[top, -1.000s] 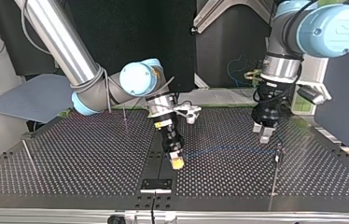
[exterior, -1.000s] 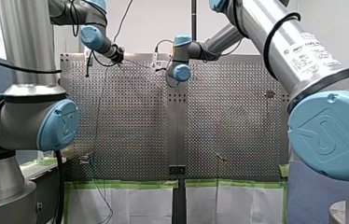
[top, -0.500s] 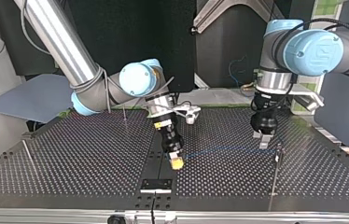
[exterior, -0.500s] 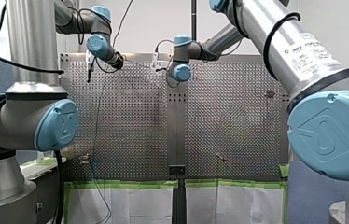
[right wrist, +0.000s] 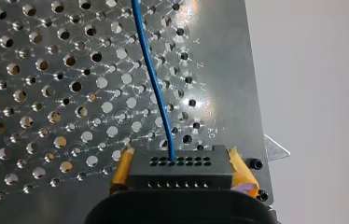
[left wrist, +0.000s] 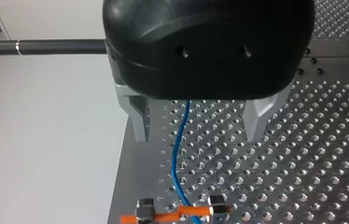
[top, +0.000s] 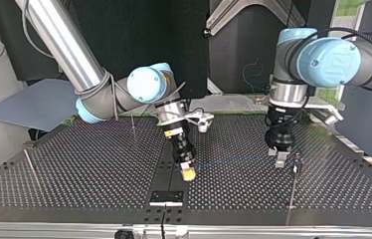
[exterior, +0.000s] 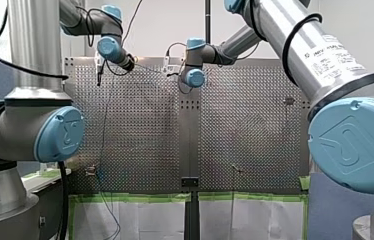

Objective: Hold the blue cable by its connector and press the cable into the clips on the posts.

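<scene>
Our right gripper [right wrist: 180,173] has its yellow-padded fingers [right wrist: 240,173] clamped on the black connector [right wrist: 179,163], with one pad against each end. The blue cable [right wrist: 150,74] comes out of the connector's middle and runs ahead of the gripper, above the perforated surface [right wrist: 46,93].

In the top view the cable stretches almost level from our right gripper, near the middle of the surface, across to our left gripper [top: 280,158] at the view's right. The left wrist view shows that gripper's metal fingers [left wrist: 139,119] wide apart. The cable passes between them and touches neither.

A thin post [top: 291,191] stands just beside our left gripper, toward the top view's right. We cannot tell whether the cable sits in the clip [top: 297,160] at its top. Another post [top: 31,168] stands well apart, at the view's left.
</scene>
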`<action>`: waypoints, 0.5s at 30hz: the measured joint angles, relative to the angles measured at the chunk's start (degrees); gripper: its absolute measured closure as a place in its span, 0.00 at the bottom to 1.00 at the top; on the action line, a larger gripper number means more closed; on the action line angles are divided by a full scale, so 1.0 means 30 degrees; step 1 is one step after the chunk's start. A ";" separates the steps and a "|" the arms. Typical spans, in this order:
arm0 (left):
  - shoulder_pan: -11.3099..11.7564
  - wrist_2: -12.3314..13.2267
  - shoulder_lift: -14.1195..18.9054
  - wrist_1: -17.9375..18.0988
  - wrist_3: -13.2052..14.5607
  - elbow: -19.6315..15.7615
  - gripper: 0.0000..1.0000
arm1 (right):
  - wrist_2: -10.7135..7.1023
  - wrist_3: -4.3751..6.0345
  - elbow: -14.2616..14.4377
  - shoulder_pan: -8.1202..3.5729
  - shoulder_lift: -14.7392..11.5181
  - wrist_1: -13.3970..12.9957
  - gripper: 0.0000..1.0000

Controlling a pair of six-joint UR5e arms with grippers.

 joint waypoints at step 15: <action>-0.0969 -0.1758 -0.1862 0.0418 0.0127 0.1679 0.01 | -0.0014 0.0014 0.0003 0.0066 0.0001 0.0024 1.00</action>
